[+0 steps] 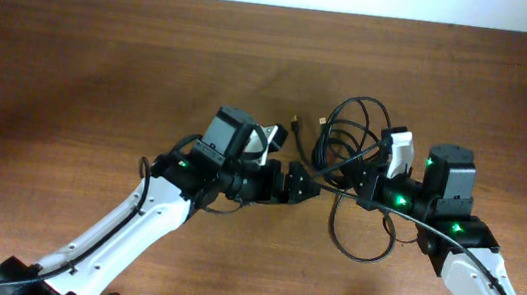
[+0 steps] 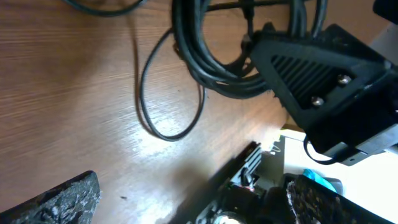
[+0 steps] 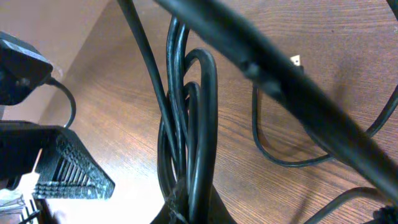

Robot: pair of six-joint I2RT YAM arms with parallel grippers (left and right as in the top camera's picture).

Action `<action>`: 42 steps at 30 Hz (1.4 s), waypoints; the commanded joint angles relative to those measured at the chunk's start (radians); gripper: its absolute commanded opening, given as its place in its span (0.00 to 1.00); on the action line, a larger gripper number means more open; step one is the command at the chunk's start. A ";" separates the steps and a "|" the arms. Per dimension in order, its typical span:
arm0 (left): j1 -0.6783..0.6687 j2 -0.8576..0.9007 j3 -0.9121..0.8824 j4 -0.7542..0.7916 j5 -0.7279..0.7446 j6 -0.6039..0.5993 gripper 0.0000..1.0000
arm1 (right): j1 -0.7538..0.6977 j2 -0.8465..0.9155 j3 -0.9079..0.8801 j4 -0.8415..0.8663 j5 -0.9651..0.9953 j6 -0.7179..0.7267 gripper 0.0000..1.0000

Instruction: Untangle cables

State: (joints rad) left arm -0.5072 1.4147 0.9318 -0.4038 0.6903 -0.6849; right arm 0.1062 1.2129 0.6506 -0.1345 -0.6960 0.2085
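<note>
- Starting at the right gripper, we are seeing it clamped on the cables. In the right wrist view the strands are narrowing into a tight bunch at the bottom edge, where its own fingers are cut off.
- We are finding the left gripper standing apart, its fingers sitting wide at the bottom corners of the left wrist view and holding nothing.
- The cables are hanging from the right gripper above the middle of the table, around and beyond the two grippers. We are seeing a thick multi-strand coil with thin single loops trailing off.
- We are making out a small metal plug end beside one loop.
- A blurred black line is crossing the right wrist view, and we cannot tell whether it is a cable.
</note>
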 commanded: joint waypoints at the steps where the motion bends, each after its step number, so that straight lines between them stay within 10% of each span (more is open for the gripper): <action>1: -0.019 -0.001 0.010 0.025 -0.026 -0.077 0.88 | -0.001 0.000 0.013 0.003 0.001 -0.018 0.04; 7: -0.064 0.000 0.010 0.019 -0.192 -0.357 0.61 | -0.001 0.000 0.013 0.003 -0.002 -0.018 0.04; 11: -0.105 0.000 0.010 0.021 -0.289 -0.487 0.80 | -0.001 0.000 0.013 0.000 -0.003 -0.018 0.04; 19: -0.145 0.039 0.010 0.039 -0.448 -0.676 0.79 | -0.001 0.000 0.013 -0.008 -0.003 -0.018 0.04; 24: -0.146 0.060 0.010 0.101 -0.448 -0.681 0.95 | -0.001 0.000 0.013 -0.011 -0.003 -0.018 0.04; 42: -0.167 0.119 0.010 0.193 -0.447 -0.692 0.98 | -0.001 0.000 0.013 -0.019 -0.003 -0.018 0.04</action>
State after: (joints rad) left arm -0.6628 1.5127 0.9318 -0.2325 0.2531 -1.3594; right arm 0.1062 1.2129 0.6506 -0.1570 -0.6960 0.2050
